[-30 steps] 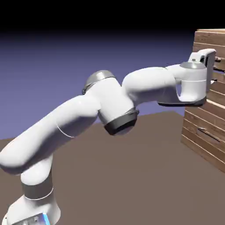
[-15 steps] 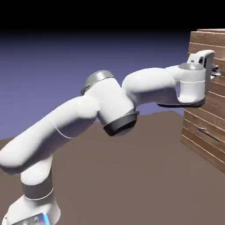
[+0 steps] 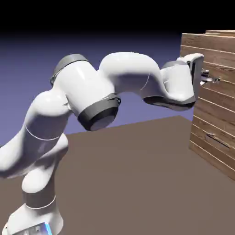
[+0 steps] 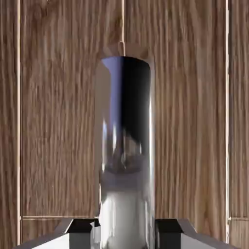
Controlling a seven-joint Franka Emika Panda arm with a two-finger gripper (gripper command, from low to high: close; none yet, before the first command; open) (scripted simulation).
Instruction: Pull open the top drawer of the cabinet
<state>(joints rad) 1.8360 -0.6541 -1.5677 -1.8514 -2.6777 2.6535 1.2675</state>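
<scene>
The gripper [image 4: 125,237] is closed on the shiny handle [image 4: 125,146], a finger on either side. The top drawer [image 3: 209,57] lies directly in front of the gripper, jutting out from the cabinet [image 3: 213,119], above the lower handle [image 3: 218,140].

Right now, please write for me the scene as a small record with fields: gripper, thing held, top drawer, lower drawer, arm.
gripper: shut on the bar handle
thing held: shiny metal bar handle, between the two finger tips
top drawer: pulled out, its plank front standing forward of the cabinet's lower part
lower drawer: closed, its handle untouched
arm: white, reaching to the top drawer's front from the exterior view's left
</scene>
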